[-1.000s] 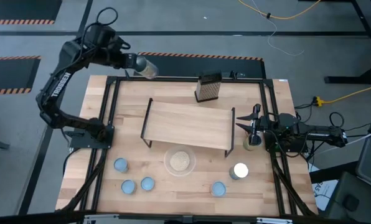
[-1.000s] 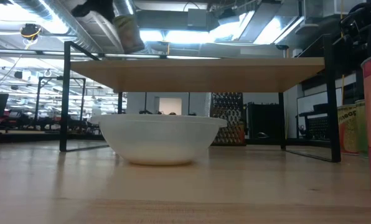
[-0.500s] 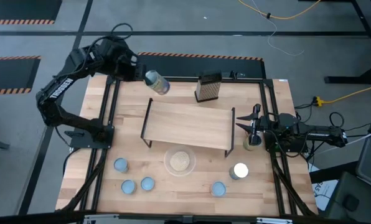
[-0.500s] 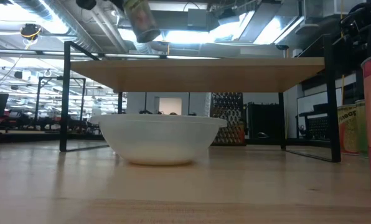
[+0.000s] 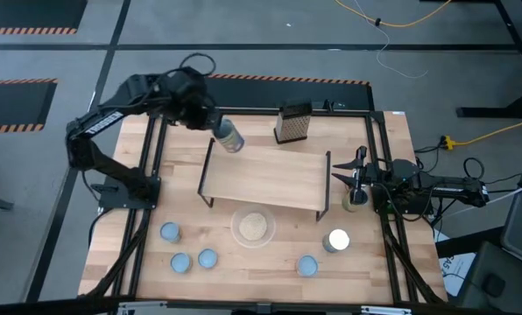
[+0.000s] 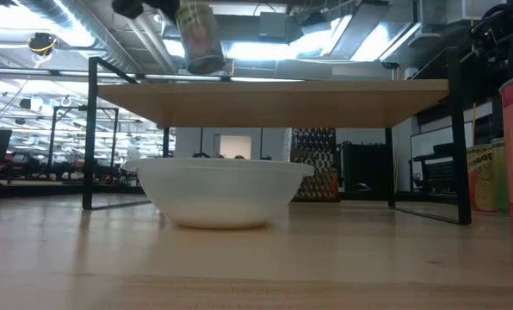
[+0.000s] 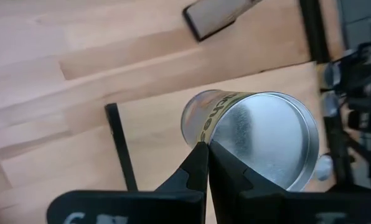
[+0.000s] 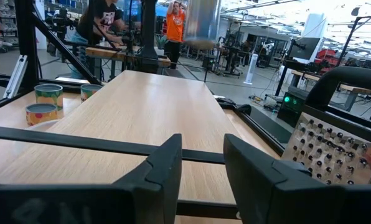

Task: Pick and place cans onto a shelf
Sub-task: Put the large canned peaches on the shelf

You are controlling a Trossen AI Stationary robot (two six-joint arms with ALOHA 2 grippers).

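– Left tool pinched narrow on a can, am I right?

– Yes. In the left wrist view its fingertips meet at the edge of the shiny end, so it holds the can by the rim and not round the body. The can hangs slightly tilted over the shelf, at 11 o'clock of the board, clear of the wood.

– How will it handle?

– Stiff metal, smooth and likely slippery. Full or empty I cannot tell. A rim pinch looks thin to me, so it could swing or slip. Across the middle of the wall would be the surer place to take hold.

– And the other arm?

– Right tool waits at 3 o'clock of the shelf, jaws partly apart with nothing between them.

– What lies around, front to back?

– Nearest, at 7 and 5 o'clock of the shelf, more cans stand on the tabletop. Next comes a bowl at 6 o'clock, just in front of the shelf, then the flat bare board itself on thin black legs. Behind it, at 12 o'clock, is a grater. Far beyond, the right wrist view shows a bright workshop with people at benches.
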